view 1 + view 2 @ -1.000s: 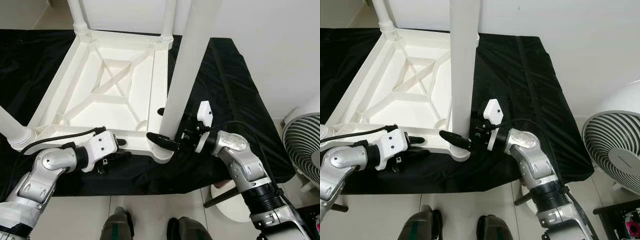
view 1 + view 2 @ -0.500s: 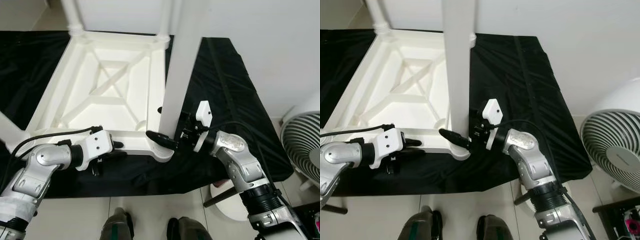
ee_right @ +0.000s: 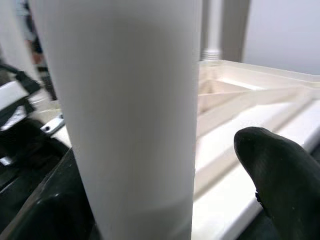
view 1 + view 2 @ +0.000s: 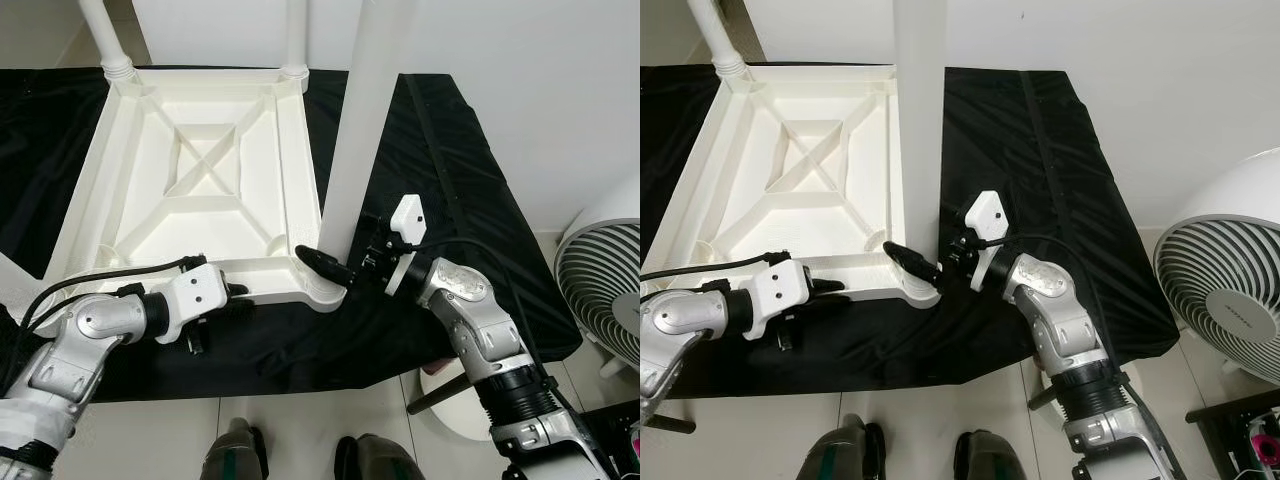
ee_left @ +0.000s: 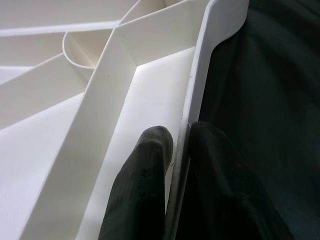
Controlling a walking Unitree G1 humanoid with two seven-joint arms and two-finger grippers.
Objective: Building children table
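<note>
- Right gripper [image 4: 335,272] has its 2 black fingers spread around the base of the near white leg [image 4: 362,130], 1 finger on each side as the right wrist view shows; I judge it is steadying or turning the leg into its corner socket.
- Left gripper [image 4: 222,300] pinches the near rim of the upturned table top [image 4: 215,180], with 1 finger inside the rim and 1 outside on the cloth side, seen in the left wrist view; this grip probably keeps the top from sliding while the leg is worked.
- Table top lies underside up on the black cloth [image 4: 450,170], its crossed ribs showing, and the near leg stands upright at the corner nearest the right gripper.
- 2 more legs rise from the far corners of the table top: 1 at the far left corner [image 4: 105,35] and 1 at the far right corner [image 4: 295,35].
- Beyond the cloth, to the right of the table top, stands a white fan [image 4: 605,280] on the tiled floor [image 4: 300,430].
- Nothing lies between either gripper and the table top; the tall leg itself hides part of the cloth behind it.
</note>
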